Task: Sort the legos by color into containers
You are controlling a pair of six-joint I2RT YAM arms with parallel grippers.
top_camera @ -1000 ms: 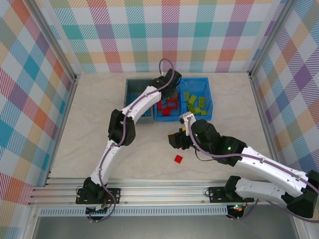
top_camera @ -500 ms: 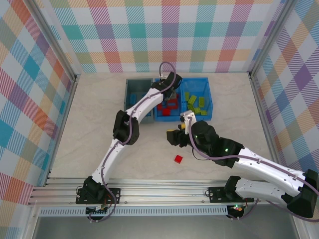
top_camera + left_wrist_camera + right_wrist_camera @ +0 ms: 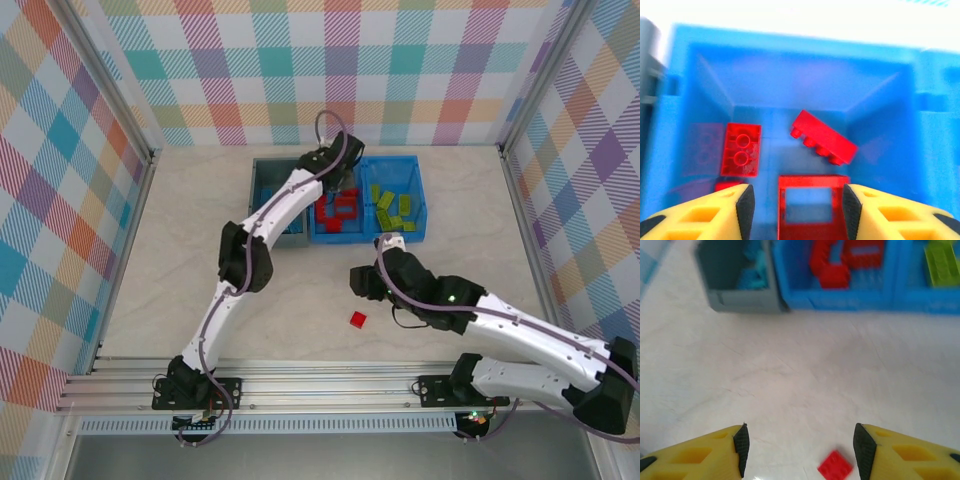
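**A:** Plaid walls (image 3: 330, 60) ring a pale table (image 3: 180, 250). From above, where's the loose piece?

**B:** One red brick (image 3: 357, 319) lies alone, near the right pincer (image 3: 358, 280). The left pincer (image 3: 337, 188) hangs over the blue bin (image 3: 424, 200), beside the grey bin (image 3: 256, 200).

**A:** Left wrist?

**B:** Released and empty, above a red frame (image 3: 807, 207) in the red compartment.

**A:** Right wrist?

**B:** Released too, nothing held. The brick sits off-centre, toward its right side.

**A:** Risk?

**B:** Closing from there would catch only air, and both arms could crowd that compartment.
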